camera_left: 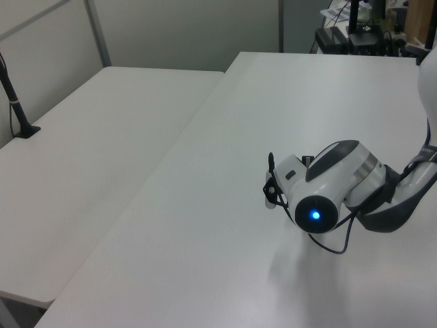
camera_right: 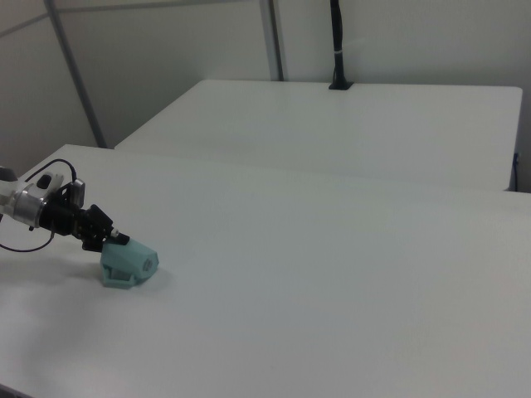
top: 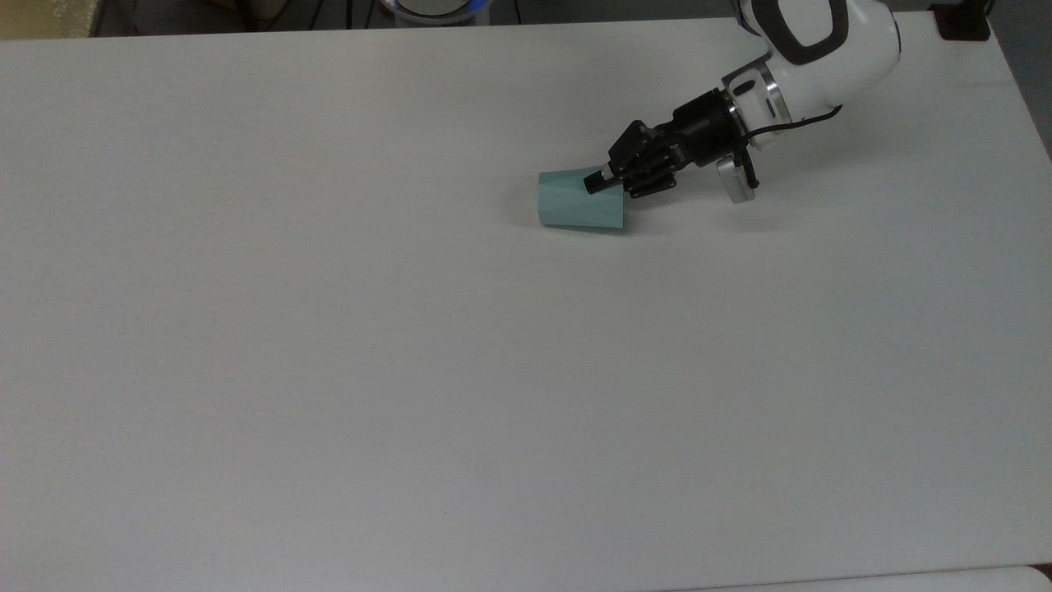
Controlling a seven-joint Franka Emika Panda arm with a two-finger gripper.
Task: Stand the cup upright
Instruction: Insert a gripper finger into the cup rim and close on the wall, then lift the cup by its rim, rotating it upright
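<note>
Top view: cup (top: 575, 201) lies on its side on the table (top: 329, 329), its wide rim pinched by the pincer (top: 604, 182) on the top view's right.

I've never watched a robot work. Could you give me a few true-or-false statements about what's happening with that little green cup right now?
1. The cup lies on its side on the table. True.
2. The gripper is at the cup's wide end. True.
3. The cup is red. False: it is pale teal-green.
4. The cup stands on a plate. False: it rests straight on the bare table.
5. The arm is white. True.
</note>
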